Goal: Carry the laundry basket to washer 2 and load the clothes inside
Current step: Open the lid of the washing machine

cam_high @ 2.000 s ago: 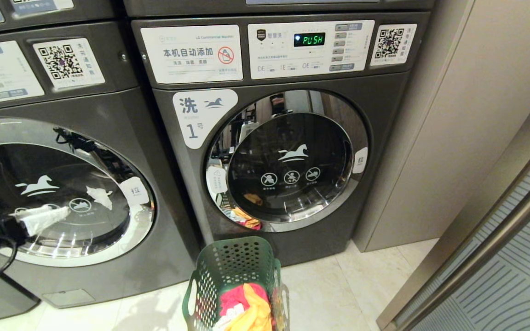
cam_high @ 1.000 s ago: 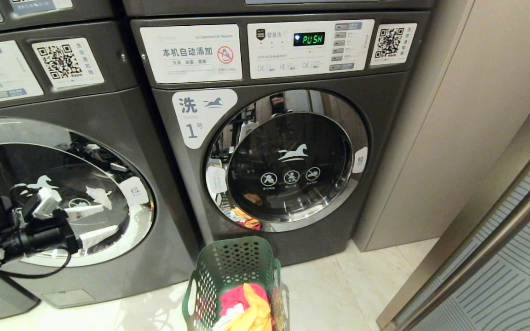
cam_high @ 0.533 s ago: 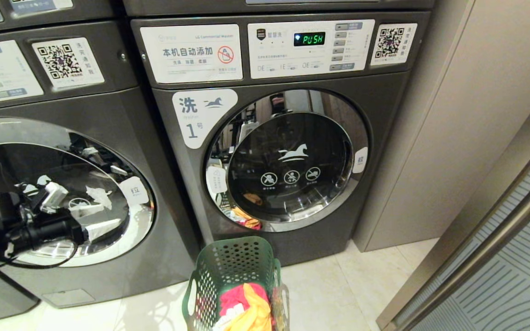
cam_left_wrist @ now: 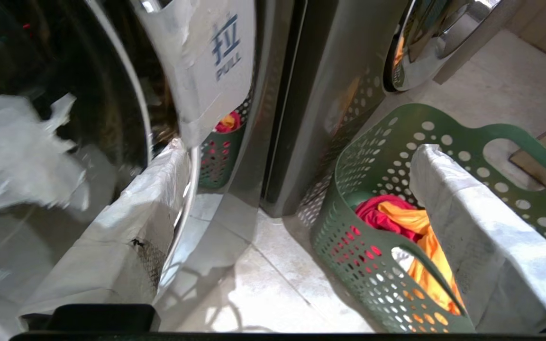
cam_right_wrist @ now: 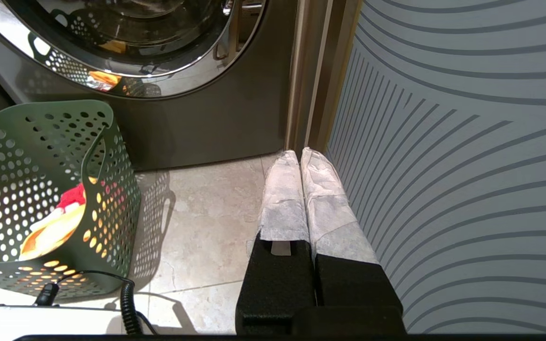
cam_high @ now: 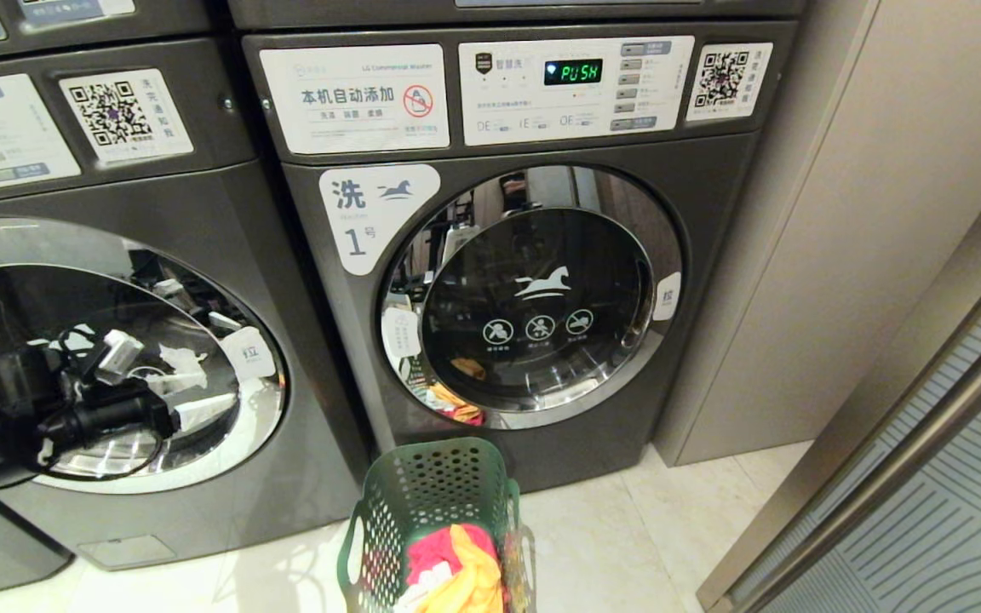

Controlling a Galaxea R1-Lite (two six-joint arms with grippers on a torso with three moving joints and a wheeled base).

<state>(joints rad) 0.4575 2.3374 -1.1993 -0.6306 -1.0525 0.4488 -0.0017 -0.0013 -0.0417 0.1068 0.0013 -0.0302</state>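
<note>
Grey washer (cam_high: 533, 281) labelled "1", display (cam_high: 572, 72) "PUSH", left claw (cam_high: 192, 387) open by "PULL" tag (cam_high: 250, 352), right claw (cam_right_wrist: 301, 163) closed.

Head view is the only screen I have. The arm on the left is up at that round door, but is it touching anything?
Observer: Its wrist camera shows the left gripper open. One finger lies close against the chrome door rim of the left washer, just below a tab marked PULL. I cannot confirm contact.
Operator: And the other arm? I see none at all.
Observer: The right gripper hangs shut above the floor tiles, beside a striped panel, apart from the laundry basket.
</note>
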